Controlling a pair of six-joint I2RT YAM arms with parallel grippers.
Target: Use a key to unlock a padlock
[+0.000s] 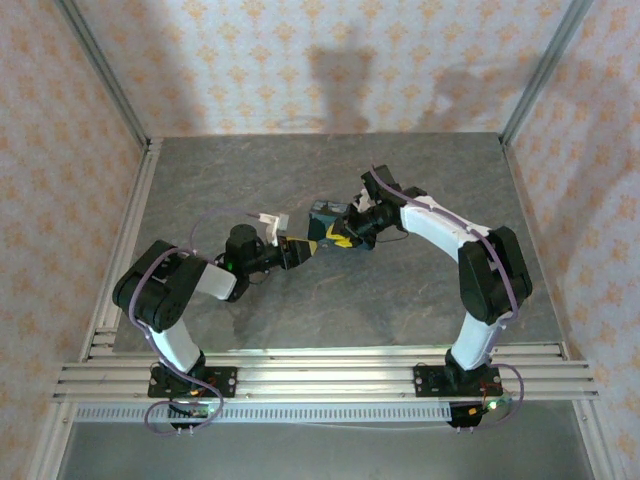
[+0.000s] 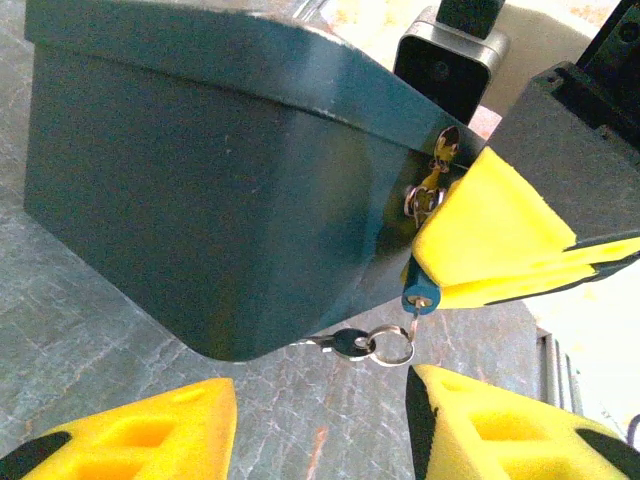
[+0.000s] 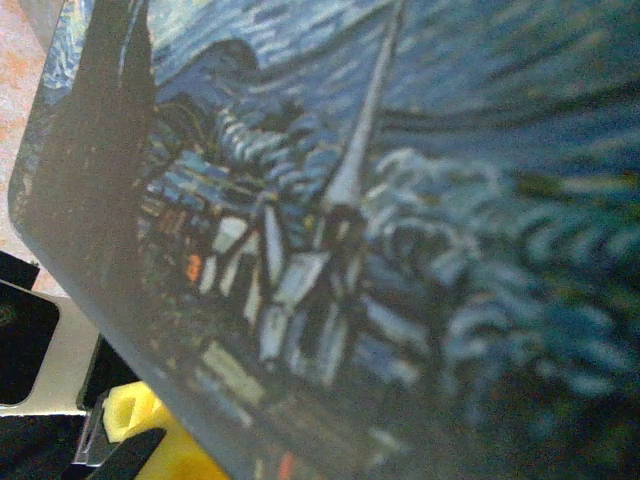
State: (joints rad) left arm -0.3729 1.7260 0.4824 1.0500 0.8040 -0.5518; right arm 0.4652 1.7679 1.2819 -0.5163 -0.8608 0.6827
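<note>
Standing near the middle of the desk (image 1: 250, 170), slightly toward its far edge, a dark blue box (image 1: 323, 211) is met by both arms from the near side. The left gripper (image 1: 300, 250) is pointed at the box's near left corner, and the right gripper (image 1: 345, 238) is set against its near right side.

In the left wrist view the box (image 2: 200, 180) is seen as a plain dark wall with a rounded corner. A small metal latch (image 2: 425, 198) is fixed at its right edge. The right gripper (image 2: 432, 270) is holding the padlock at that edge. Its yellow fingers (image 2: 490, 235) are closed together, and the padlock's blue body is pinched at their tips. The key's blade is seated in the bottom of the padlock. The key is seen edge-on between the padlock and a ring (image 2: 392, 345), and a second key (image 2: 345, 343) is carried on that ring, pointing left under the box's lower edge.

The left gripper (image 2: 320, 440) is held partly open short of the box, nothing between its yellow fingers.

In the right wrist view the box's swirly painted face (image 3: 400, 250) is seen very close and blurred.
</note>
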